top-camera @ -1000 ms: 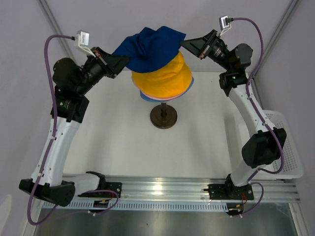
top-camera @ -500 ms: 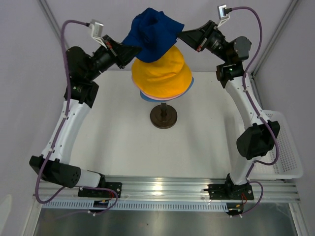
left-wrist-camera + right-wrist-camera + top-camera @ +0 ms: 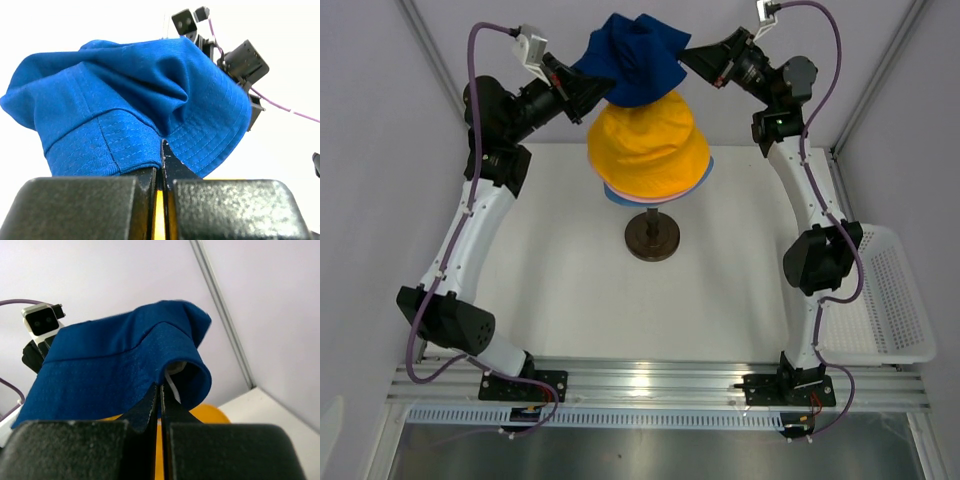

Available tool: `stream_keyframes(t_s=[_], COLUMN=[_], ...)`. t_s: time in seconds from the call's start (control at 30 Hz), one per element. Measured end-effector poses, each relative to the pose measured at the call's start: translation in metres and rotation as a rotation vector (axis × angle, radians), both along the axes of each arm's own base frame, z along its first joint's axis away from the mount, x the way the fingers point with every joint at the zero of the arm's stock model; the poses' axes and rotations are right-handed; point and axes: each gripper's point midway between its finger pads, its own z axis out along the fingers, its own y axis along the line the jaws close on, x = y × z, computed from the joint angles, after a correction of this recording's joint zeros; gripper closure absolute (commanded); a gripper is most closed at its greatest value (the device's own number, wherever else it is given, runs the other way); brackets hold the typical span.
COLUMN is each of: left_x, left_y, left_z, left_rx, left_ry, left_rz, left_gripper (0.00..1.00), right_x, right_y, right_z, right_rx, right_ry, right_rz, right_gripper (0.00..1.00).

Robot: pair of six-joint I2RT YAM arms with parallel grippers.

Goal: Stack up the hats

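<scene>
**Navy hat** (image 3: 638, 55): held aloft above the far middle of the table (image 3: 570, 290), stretched between both grippers. Its long axis runs left to right. The crumpled crown points up and the opening faces down.
**Left gripper** (image 3: 598, 90): jaws pinched tight on the hat's left brim.
**Right gripper** (image 3: 686, 57): jaws clamped on the right brim.
**Yellow hat** (image 3: 648, 150): directly below, crown up, topmost on the stand (image 3: 652, 238). The brims of the pink hat (image 3: 617, 190) and light blue hat (image 3: 709, 168) show beneath it.
**Contact between navy hat and yellow hat**: cannot tell.
</scene>
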Motion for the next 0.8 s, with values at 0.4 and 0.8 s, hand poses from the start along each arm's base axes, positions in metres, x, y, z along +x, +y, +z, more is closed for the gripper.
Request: stream_keyframes(t_s=[0.4,0.8], left_x=[0.024,-0.022], left_y=[-0.003,0.005], left_z=[-0.019,-0.021], left_rx=[0.091,0.106], left_ry=[-0.078,-0.125], left_rz=[0.004,-0.020], left_gripper=[0.99,0.99], right_x=[0.013,0.004], right_y=[0.001,-0.005], right_z=[-0.022,-0.052], right_rx=[-0.012,-0.009], right_ry=[0.024,0.155], right_rz=[-0.004,0.020], right_gripper=[1.00,0.23])
